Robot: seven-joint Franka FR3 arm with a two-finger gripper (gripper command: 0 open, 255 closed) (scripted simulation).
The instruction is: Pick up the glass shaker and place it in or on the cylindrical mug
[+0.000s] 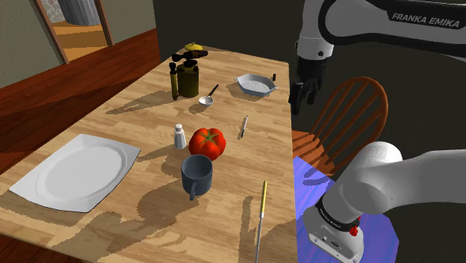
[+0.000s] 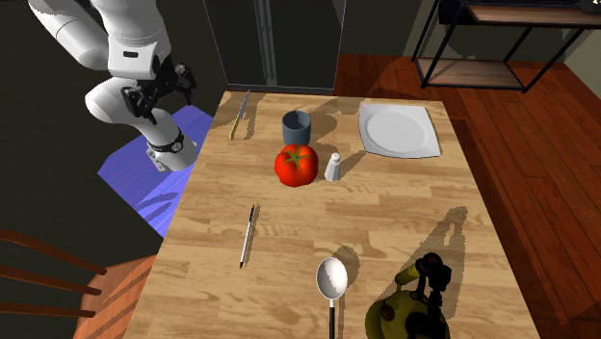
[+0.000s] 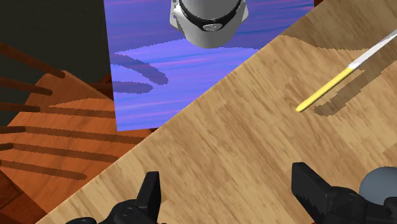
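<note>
shaker (image 1: 179,136) beside tomato (image 1: 207,142), mug (image 1: 198,175) possibly touching it

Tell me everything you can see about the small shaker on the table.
The shaker is small and pale grey-white, narrowing to a rounded cap. It stands upright on the wooden table, close beside the red tomato, with the dark blue-grey mug nearby. Nothing grips it.
</note>
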